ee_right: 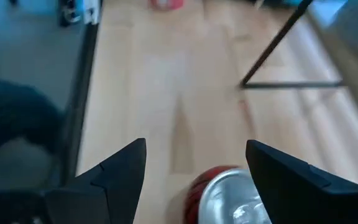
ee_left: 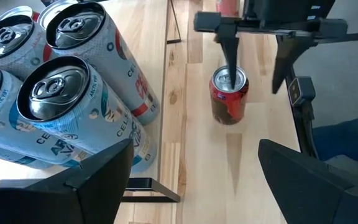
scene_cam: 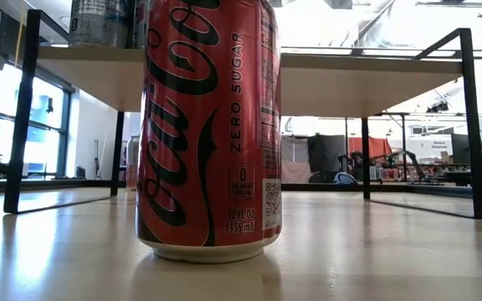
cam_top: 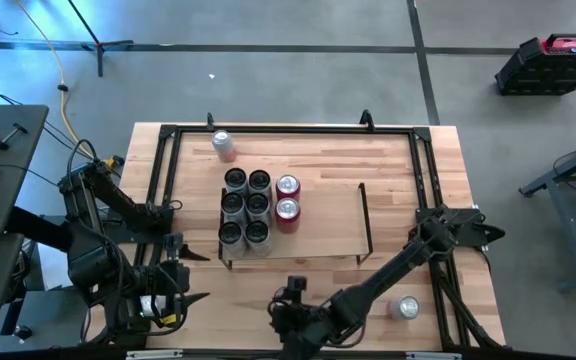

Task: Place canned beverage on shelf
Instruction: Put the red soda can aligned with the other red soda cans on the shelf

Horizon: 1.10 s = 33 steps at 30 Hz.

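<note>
1. High view shows the right gripper [cam_top: 290,303] low at the desk's [cam_top: 438,300] near edge, just off the shelf's [cam_top: 328,225] front rim, with the left gripper [cam_top: 180,272] waiting off the shelf's left end.
2. The right gripper's fingers stand apart and hold nothing; the red cola can [ee_left: 229,94] stands upright on the desk between and just below them, one finger right over its top.
3. The left gripper is wide apart and empty, with the cluster of pale cans [ee_left: 55,106] close beside it on the shelf.
4. Risk, as I judge it: closing off-centre could push the can over or send it sliding, since the fingers straddle its top rather than its body.
5. A lifted can could strike the shelf's black wire end frame [cam_top: 365,222] or board edge.
6. Open room: the shelf board to the right of the two red cans [cam_top: 287,198] is bare; another can [cam_top: 403,307] lies beside the right arm.
</note>
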Each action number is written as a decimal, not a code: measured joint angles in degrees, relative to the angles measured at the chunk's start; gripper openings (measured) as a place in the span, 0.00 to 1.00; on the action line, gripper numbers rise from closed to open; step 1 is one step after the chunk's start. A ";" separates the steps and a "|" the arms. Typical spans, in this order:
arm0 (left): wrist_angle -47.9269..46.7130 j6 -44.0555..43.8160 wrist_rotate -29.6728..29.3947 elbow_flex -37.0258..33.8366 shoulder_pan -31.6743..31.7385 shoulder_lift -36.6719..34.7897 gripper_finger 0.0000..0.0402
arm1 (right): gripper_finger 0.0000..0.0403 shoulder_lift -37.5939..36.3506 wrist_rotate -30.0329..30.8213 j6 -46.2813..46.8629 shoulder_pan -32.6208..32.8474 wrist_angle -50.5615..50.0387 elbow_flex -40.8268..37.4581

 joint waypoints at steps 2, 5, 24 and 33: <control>-0.04 0.00 0.06 0.00 0.00 0.00 0.83 | 0.65 0.00 -3.43 0.02 -0.01 0.15 0.00; -0.04 0.00 0.11 0.00 0.00 0.00 0.83 | 0.65 0.00 -6.07 0.69 0.23 -0.86 0.00; -0.03 -0.07 0.24 0.00 0.01 0.00 0.83 | 0.65 0.28 -2.68 20.79 6.40 -23.35 4.75; -0.02 -0.04 0.15 0.00 0.04 0.00 0.83 | 0.65 0.09 6.57 17.51 5.39 -20.76 5.55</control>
